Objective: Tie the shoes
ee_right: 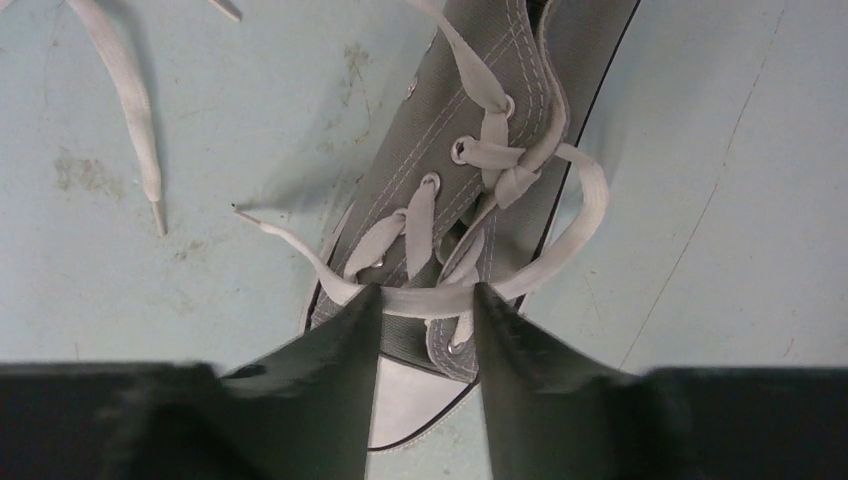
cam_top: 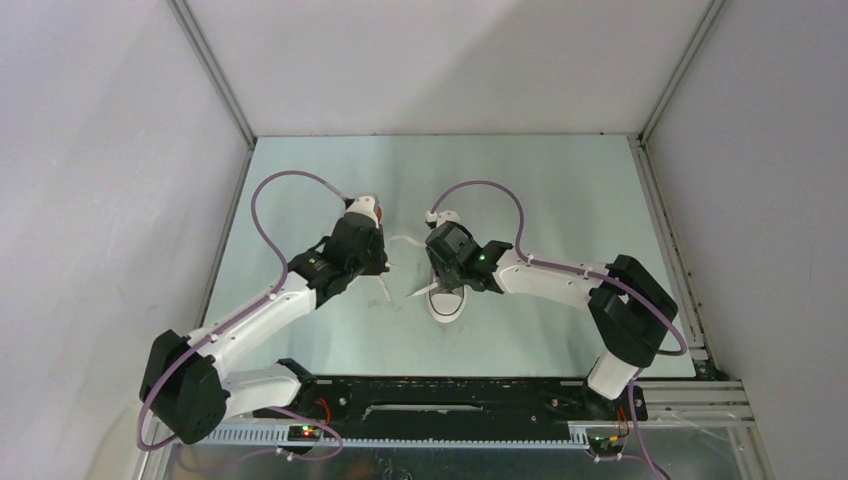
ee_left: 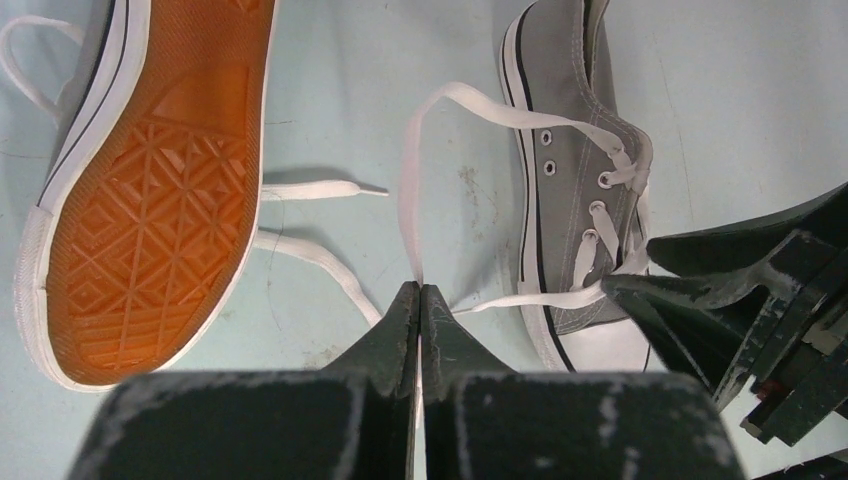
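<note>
One grey shoe [cam_top: 447,303] stands upright, its white toe cap towards the arms; it also shows in the left wrist view [ee_left: 575,170] and the right wrist view [ee_right: 500,70]. The other shoe [cam_top: 366,208] lies tipped on its side, its orange sole [ee_left: 150,190] showing. My left gripper [ee_left: 420,290] is shut on a white lace [ee_left: 405,190] that loops up to the upright shoe's eyelets. My right gripper [ee_right: 425,300] is open over that shoe's laced front. A lace strand [ee_right: 430,298] runs across between its fingertips, below a half knot [ee_right: 510,178].
The shoes rest on a pale green table [cam_top: 560,200] with white walls on three sides. The tipped shoe's loose laces [ee_left: 320,250] lie on the table between the shoes. A lace end [ee_right: 125,90] lies left of the upright shoe. The two grippers are close together.
</note>
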Action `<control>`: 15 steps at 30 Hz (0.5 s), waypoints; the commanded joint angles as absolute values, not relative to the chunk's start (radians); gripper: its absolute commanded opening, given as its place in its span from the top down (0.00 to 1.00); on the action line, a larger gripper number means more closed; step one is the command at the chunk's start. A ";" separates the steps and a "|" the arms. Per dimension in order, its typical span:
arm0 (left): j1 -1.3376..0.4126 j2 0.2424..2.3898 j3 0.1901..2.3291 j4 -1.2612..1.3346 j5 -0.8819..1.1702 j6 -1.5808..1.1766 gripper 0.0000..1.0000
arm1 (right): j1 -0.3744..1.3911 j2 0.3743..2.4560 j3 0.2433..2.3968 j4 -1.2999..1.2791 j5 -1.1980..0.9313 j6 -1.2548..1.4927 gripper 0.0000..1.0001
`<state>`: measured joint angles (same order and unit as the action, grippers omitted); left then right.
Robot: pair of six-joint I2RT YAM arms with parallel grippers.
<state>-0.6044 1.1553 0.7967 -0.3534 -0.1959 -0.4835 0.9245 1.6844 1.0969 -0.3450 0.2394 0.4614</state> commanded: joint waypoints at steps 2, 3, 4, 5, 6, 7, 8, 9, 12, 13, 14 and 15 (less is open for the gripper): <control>-0.600 1.126 0.795 -0.333 -0.181 -0.497 1.00 | 0.926 1.693 1.153 -0.362 0.279 0.455 0.72; -0.600 1.127 0.796 -0.334 -0.180 -0.496 1.00 | 0.925 1.690 1.152 -0.364 0.279 0.455 0.75; -0.600 1.127 0.797 -0.337 -0.180 -0.495 1.00 | 0.923 1.688 1.152 -0.369 0.278 0.454 0.80; -0.600 1.126 0.798 -0.338 -0.180 -0.493 1.00 | 0.923 1.684 1.151 -0.372 0.277 0.453 0.84; -0.600 1.126 0.800 -0.339 -0.179 -0.493 1.00 | 0.922 1.682 1.152 -0.377 0.272 0.452 0.92; -0.600 1.126 0.804 -0.343 -0.179 -0.493 1.00 | 0.921 1.676 1.151 -0.379 0.270 0.450 0.97; -0.600 1.126 0.806 -0.345 -0.177 -0.492 1.00 | 0.918 1.673 1.151 -0.389 0.271 0.451 1.00; -0.600 1.126 0.810 -0.349 -0.177 -0.490 1.00 | 0.916 1.664 1.152 -0.392 0.272 0.454 1.00; -0.600 1.126 0.819 -0.353 -0.177 -0.486 1.00 | 0.905 1.629 1.151 -0.424 0.278 0.463 1.00; -0.600 1.127 0.822 -0.356 -0.177 -0.485 1.00 | 0.902 1.620 1.152 -0.431 0.280 0.467 1.00; -0.600 1.129 0.824 -0.357 -0.175 -0.484 1.00 | 0.893 1.599 1.151 -0.447 0.284 0.467 1.00; -0.600 1.129 0.826 -0.358 -0.174 -0.484 1.00 | 0.888 1.588 1.151 -0.462 0.285 0.465 1.00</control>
<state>-0.6044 1.1553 0.7967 -0.3546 -0.1856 -0.4889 0.9112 1.6810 1.1110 -0.4061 0.2523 0.4595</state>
